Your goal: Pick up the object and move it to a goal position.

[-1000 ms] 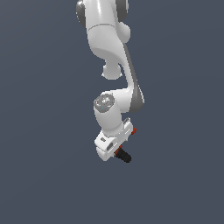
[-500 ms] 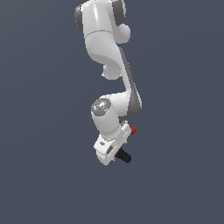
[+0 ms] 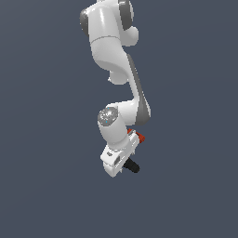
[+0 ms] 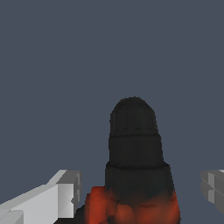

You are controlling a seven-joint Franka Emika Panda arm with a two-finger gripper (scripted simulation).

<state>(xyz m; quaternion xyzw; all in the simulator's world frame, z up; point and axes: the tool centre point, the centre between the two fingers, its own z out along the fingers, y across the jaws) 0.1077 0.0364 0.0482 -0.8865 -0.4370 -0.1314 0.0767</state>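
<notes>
Exterior view: white arm (image 3: pixel 116 56) hangs from the upper frame, folded at the elbow, wrist pointed down toward the lower middle against a plain grey-blue background. The gripper (image 3: pixel 122 163) sits at the lowest point of the arm, with the drill (image 3: pixel 133 165) between its open fingers; only the black chuck pokes out below the hand toward the exterior view's right, and a bit of red-orange body shows beside the wrist on the same side. No surface is visible beneath it, but the drill has stayed in place while the arm moved. Wrist view: the drill (image 4: pixel 133 166) fills the centre, black ribbed chuck with rounded tip pointing away from the camera, red-orange housing nearest the lens. One light-grey finger (image 4: pixel 52 197) lies close against the red-orange housing on one side; the other finger (image 4: pixel 213 186) shows only at the frame edge, with a gap of background between it and the chuck. Contact at the pads is out of frame; the fingers stand either side of the drill, but they are open and not yet pinching it.
</notes>
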